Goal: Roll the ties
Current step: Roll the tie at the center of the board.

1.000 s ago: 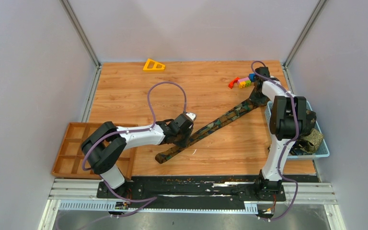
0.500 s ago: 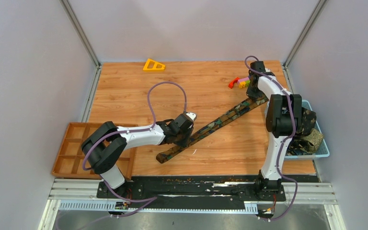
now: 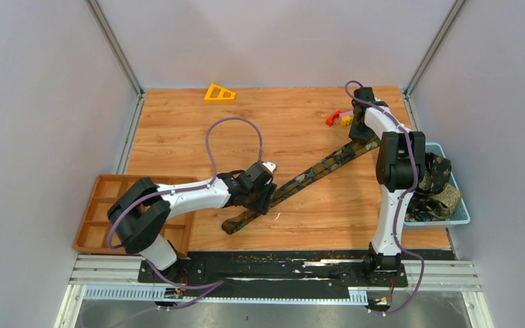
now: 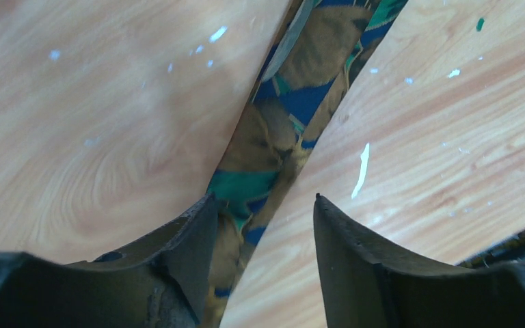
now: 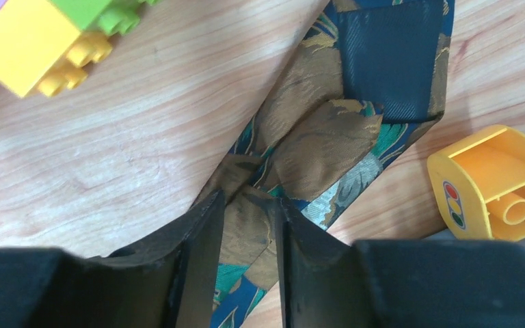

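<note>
One tie [image 3: 314, 171] lies diagonally on the wooden table, narrow end near front centre, wide end at the far right. My left gripper [image 3: 264, 198] is open low over its narrow part. In the left wrist view the tie [image 4: 273, 130] runs between the fingertips [image 4: 198, 219], close to the left one, with the gripper [image 4: 263, 208] straddling it. My right gripper [image 3: 362, 133] is partly open around the tie's folded wide end [image 5: 328, 137], with fabric between the fingers [image 5: 244, 205]. More ties [image 3: 443, 195] lie bunched in the blue basket.
Colourful toy blocks [image 3: 338, 118] sit just left of my right gripper; yellow and green ones [image 5: 34, 34] and a yellow round block [image 5: 499, 184] show in the right wrist view. A yellow triangle [image 3: 219, 92] lies at the back. A wooden tray [image 3: 106, 212] is front left, a blue basket [image 3: 459, 219] at the right.
My right gripper has moved left and farther back with the tie's wide end, now covering part of the toy blocks. My left arm's elbow has shifted slightly left; its gripper stays over the tie.
</note>
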Controlling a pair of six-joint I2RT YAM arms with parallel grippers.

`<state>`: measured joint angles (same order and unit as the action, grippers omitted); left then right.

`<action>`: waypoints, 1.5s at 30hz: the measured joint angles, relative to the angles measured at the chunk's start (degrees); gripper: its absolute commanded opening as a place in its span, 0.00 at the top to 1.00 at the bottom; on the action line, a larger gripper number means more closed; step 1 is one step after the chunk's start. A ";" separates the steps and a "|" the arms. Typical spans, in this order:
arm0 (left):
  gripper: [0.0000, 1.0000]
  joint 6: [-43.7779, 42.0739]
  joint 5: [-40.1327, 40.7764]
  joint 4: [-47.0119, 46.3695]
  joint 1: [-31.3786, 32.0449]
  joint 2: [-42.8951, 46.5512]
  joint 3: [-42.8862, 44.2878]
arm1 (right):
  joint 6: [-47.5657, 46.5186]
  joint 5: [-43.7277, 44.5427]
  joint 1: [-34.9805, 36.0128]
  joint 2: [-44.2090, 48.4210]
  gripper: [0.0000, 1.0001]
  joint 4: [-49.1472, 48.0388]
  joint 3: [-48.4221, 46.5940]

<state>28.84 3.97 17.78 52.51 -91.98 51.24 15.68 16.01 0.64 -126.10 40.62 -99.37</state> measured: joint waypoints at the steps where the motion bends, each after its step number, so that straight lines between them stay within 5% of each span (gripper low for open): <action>1: 0.25 0.28 0.09 1.73 0.02 1.18 -0.02 | -0.17 0.00 0.17 0.20 0.61 0.13 0.00; 3: 0.12 0.96 0.94 5.18 0.09 4.37 -0.02 | -0.39 0.00 1.11 1.44 0.58 0.94 0.28; 7: 0.04 2.89 4.02 11.69 0.28 12.50 -0.02 | -0.04 -0.15 4.59 9.33 0.57 1.44 4.92; 16: 0.07 8.70 10.93 21.73 0.28 28.22 -4.04 | 4.90 -12.04 19.71 30.93 0.65 -5.77 26.84; 25: 0.17 11.85 10.60 24.37 0.28 34.53 -12.26 | 8.26 -21.94 22.10 26.58 0.74 -11.52 35.85; 38: 0.26 14.10 9.81 23.28 0.28 34.80 -13.31 | 9.77 -19.34 14.73 24.57 0.78 -15.85 38.12; 45: 0.27 25.83 13.97 25.68 0.28 35.41 -11.67 | 9.75 -15.91 13.84 26.56 0.77 -14.80 38.75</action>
<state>54.68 17.93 43.46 52.80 -56.58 39.57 25.43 0.10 14.48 -99.55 25.82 -60.62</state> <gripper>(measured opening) 0.737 0.222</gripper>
